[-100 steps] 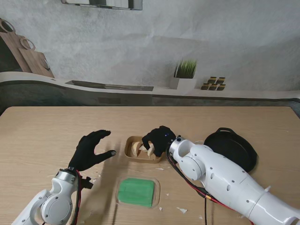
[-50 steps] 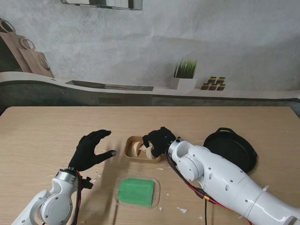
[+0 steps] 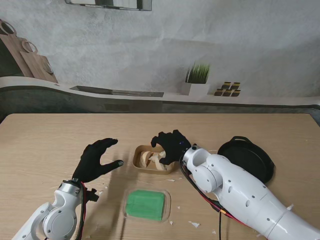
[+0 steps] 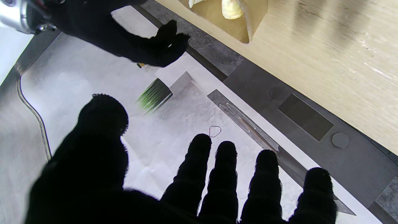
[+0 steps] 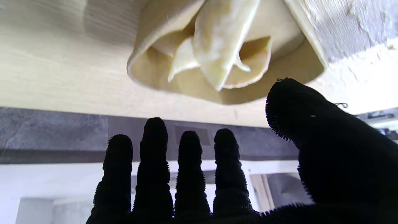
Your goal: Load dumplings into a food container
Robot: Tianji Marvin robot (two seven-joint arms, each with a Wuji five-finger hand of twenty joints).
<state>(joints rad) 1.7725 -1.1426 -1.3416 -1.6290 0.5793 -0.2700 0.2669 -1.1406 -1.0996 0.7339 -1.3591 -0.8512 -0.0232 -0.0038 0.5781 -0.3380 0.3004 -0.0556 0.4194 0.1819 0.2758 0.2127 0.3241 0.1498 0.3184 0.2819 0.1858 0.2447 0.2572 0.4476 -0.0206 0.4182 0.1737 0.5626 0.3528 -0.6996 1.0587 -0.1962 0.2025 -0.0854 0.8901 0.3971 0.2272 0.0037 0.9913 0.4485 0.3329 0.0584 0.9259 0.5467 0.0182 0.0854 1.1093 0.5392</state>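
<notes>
Left hand (image 3: 96, 160): I see it hovering over the table (image 3: 45, 145), fingers spread, holding nothing.
Green lid (image 3: 145, 204): flat on the table, nearer to me than the container.
Food container (image 3: 138, 158): mid-table, dumplings (image 3: 150, 159) lying inside.
Right hand (image 3: 171, 146): over the container's right end, fingers apart, nothing held.
Black pan (image 3: 248, 158): far right.

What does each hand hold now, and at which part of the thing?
Nothing is held. The right hand is open above the container, where the dumplings lie. The left hand is open too, fingers spread.
</notes>
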